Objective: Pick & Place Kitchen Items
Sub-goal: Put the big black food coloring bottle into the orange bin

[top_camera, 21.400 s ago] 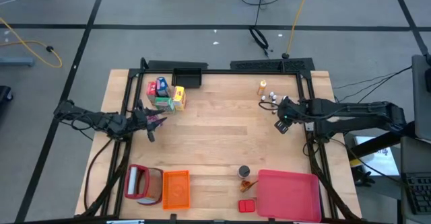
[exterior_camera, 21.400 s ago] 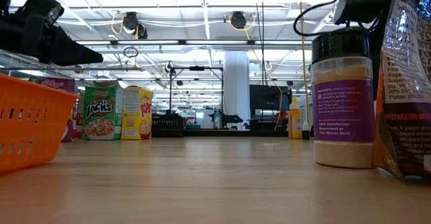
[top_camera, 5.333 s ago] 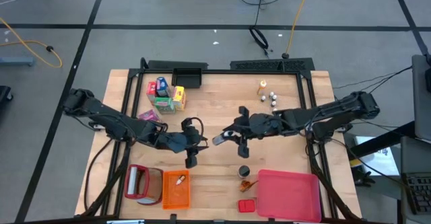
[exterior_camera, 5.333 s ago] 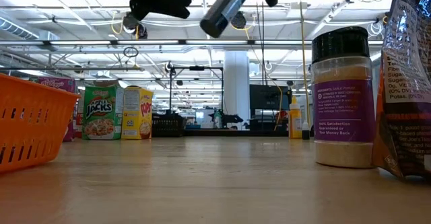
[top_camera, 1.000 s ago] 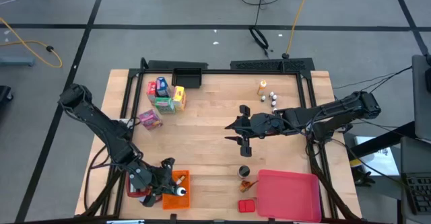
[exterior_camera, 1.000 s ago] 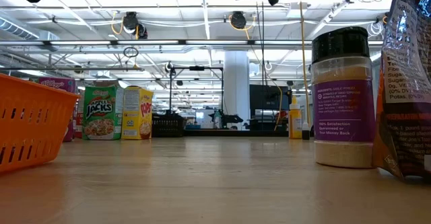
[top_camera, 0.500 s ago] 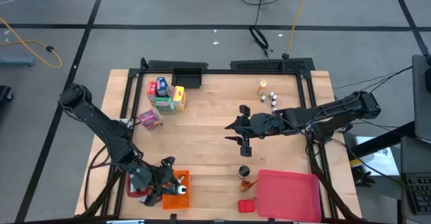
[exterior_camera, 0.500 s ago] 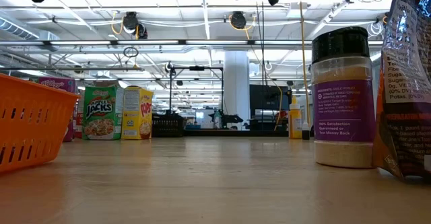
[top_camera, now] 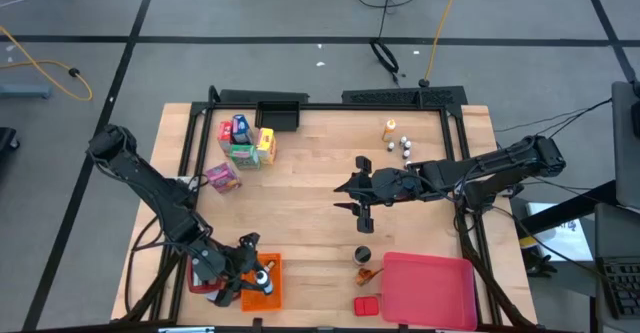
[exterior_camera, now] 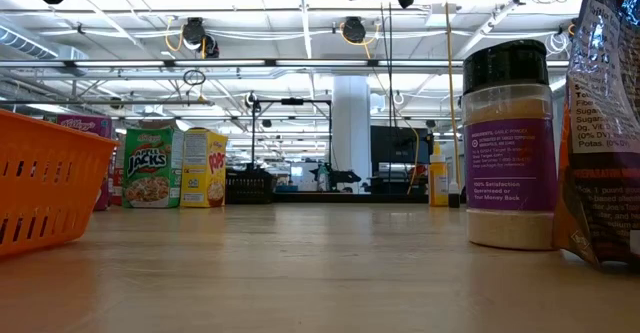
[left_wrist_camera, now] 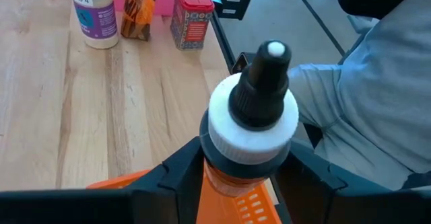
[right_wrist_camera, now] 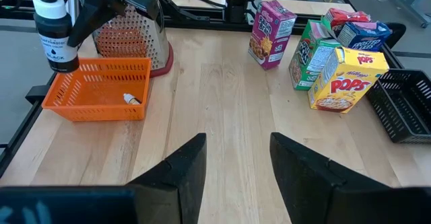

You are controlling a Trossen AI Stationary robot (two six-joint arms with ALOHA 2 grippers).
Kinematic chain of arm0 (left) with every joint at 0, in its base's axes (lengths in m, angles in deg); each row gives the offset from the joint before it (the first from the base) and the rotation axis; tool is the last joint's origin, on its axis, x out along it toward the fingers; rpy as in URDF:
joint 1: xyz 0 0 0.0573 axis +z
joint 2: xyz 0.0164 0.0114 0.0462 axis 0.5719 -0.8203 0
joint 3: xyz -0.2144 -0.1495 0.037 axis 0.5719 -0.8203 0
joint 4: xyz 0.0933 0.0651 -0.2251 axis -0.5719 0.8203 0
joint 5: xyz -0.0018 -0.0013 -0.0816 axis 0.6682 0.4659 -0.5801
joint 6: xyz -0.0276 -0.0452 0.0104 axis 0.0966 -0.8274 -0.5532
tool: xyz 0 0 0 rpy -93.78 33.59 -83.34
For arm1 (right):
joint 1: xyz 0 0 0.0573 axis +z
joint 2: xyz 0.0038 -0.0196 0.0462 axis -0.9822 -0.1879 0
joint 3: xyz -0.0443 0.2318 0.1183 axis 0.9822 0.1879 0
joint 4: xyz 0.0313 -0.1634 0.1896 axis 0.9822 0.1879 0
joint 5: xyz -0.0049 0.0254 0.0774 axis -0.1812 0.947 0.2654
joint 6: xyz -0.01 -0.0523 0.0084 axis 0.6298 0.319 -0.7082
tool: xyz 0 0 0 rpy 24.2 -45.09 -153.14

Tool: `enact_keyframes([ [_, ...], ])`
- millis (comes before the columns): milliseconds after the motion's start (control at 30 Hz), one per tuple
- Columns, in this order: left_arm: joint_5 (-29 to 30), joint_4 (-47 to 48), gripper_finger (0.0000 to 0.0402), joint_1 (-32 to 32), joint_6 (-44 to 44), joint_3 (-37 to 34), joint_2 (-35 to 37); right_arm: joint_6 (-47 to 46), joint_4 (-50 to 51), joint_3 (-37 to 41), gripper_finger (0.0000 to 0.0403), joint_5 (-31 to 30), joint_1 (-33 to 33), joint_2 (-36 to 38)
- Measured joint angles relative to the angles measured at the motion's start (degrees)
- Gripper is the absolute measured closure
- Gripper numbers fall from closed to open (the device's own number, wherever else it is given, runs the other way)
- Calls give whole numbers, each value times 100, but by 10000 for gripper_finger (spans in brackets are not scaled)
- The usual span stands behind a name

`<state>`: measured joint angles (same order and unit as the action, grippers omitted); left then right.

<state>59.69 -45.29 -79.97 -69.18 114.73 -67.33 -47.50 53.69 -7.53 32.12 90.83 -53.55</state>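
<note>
A small dark bottle (right_wrist_camera: pixel 54 35) with a white cap (left_wrist_camera: pixel 252 109) and a black nozzle hangs upright over the orange crate (right_wrist_camera: pixel 94 106) at the table's near left. My left gripper (top_camera: pixel 258 276) is shut on it. A tiny white-tipped item (right_wrist_camera: pixel 126 98) lies on the crate's floor. My right gripper (right_wrist_camera: pixel 232 160) stands open and holds nothing, raised above the table's middle (top_camera: pixel 345 195). Cereal boxes (top_camera: pixel 245 138) and a pink box (top_camera: pixel 222 177) stand at the far left. Small bottles (top_camera: pixel 402 145) stand at the far right. My left gripper pinches the bottle between its two fingers (left_wrist_camera: pixel 182 167) right under the white cap, at the top of the dark body (left_wrist_camera: pixel 246 155). The fingers come slanting down from the table's left. The bottle hangs upright below them, its base (right_wrist_camera: pixel 54 68) about level with the crate's rim.
A metal grater (right_wrist_camera: pixel 131 32) stands left of the crate. A spice jar (top_camera: pixel 362 255), a snack bag (left_wrist_camera: pixel 138 9), a red box (top_camera: pixel 366 304) and the pink tray (top_camera: pixel 430 288) sit at the near right. A black basket (top_camera: pixel 280 113) is at the far edge. A person's grey sleeve (left_wrist_camera: pixel 363 116) shows beyond the near edge.
The bottle in my left gripper has shifted over the crate. In the high view its white cap now shows a little nearer the table's far edge than half a second ago. Both arms have kept still.
</note>
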Motion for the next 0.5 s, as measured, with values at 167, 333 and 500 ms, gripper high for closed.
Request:
enact_keyframes([
  [167,-1,0,229,0,-31,0,0,0,0,0,248,14,0,0],
  [333,-4,0,229,0,-138,2,0,0,0,0,248,20,0,0],
  [500,-3,0,229,0,-149,2,0,0,0,0,248,21,1,0],
])
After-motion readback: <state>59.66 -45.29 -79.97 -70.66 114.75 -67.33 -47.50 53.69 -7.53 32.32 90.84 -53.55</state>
